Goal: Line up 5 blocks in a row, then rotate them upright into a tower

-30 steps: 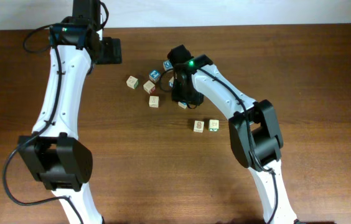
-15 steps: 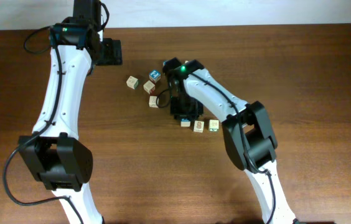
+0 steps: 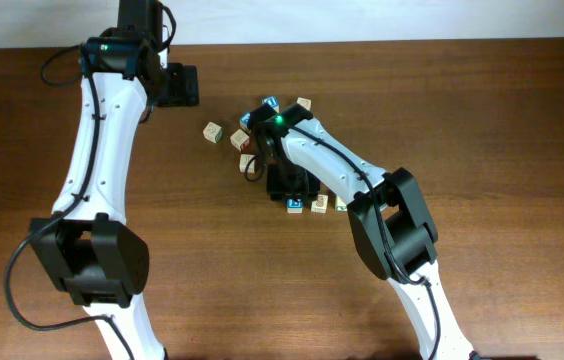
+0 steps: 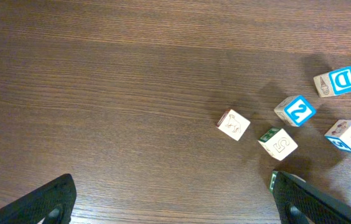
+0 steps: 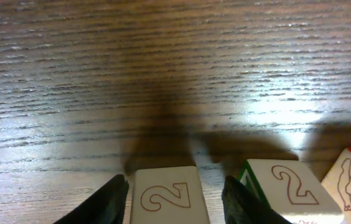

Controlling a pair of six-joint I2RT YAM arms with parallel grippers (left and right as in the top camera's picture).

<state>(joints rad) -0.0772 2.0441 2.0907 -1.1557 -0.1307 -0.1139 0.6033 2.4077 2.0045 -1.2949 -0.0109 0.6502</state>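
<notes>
Several pale square-edged wooden blocks (image 4: 233, 124), grained table (image 4: 101, 93)

Bright even lighting; glare streak on table (image 5: 275, 115); soft shadows; sharp.

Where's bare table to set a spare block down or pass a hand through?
Free: bare table right of the right arm; the stretch between the left arm and right arm, below the blocks in the overhead view; the strip left of the left arm. Crowded: centre, where blocks scatter around the right gripper, closed on one.
</notes>
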